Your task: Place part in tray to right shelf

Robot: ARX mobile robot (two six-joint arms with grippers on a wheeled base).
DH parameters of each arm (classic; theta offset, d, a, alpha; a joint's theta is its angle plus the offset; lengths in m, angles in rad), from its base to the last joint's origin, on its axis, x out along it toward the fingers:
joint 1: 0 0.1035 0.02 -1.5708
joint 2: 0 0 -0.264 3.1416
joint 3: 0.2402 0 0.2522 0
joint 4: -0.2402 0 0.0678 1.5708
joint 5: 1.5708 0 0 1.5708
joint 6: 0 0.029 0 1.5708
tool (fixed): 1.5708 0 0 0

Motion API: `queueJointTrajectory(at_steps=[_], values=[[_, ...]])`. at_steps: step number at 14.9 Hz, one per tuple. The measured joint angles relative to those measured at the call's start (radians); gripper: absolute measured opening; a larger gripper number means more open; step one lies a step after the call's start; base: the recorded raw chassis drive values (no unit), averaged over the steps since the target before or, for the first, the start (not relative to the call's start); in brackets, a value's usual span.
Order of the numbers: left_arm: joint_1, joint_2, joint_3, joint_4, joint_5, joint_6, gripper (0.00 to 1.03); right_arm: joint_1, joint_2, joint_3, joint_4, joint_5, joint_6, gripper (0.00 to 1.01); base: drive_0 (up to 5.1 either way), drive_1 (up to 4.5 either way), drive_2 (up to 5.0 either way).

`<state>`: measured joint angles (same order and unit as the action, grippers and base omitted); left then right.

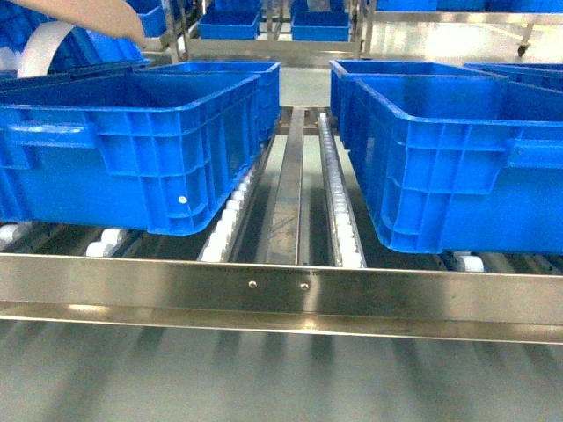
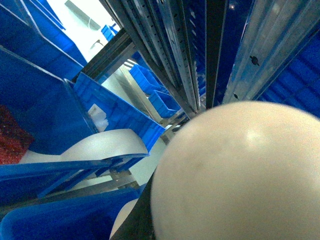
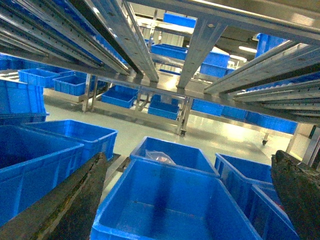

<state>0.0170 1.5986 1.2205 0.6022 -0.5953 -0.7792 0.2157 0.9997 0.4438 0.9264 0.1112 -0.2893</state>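
Head view gave you an open lane of rollers [image 1: 339, 207] between two blue crates [image 1: 132, 145], behind the shelf's front rail [image 1: 281, 294]. Your right pincer [image 3: 192, 200] was spread wide over a crate. Left pincer: nearly shut, holding the beige object. Couldn't tell whether the part was visible.

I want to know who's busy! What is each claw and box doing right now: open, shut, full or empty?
Right claw, open wide, holding nothing.
Left claw, nearly shut, holding the beige object.
Beige object, right up against the left wrist camera, blurred.
Crate below right claw, upright, empty.
Crate behind it, upright, holds something clear and crinkly.
Part, cannot tell whether it is in view.
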Motion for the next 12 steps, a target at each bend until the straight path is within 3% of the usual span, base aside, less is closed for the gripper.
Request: queueJointTrajectory(at_steps=[3,7,10,12], values=[[0.007,0.000,0.000,-0.013,0.012,-0.007,0.14,0.000,0.000,0.000,0.000,0.000,0.000,0.98,0.0,0.00,0.0],[0.019,-0.002,-0.014,-0.018,0.038,-0.050,0.14,0.000,0.000,0.000,0.000,0.000,0.000,0.98,0.0,0.00,0.0],[0.025,-0.083,-0.151,-0.037,0.091,-0.147,0.14,0.000,0.000,0.000,0.000,0.000,0.000,0.98,0.0,0.00,0.0],[0.032,-0.200,-0.287,0.047,0.130,-0.206,0.14,0.000,0.000,0.000,0.000,0.000,0.000,0.98,0.0,0.00,0.0]])
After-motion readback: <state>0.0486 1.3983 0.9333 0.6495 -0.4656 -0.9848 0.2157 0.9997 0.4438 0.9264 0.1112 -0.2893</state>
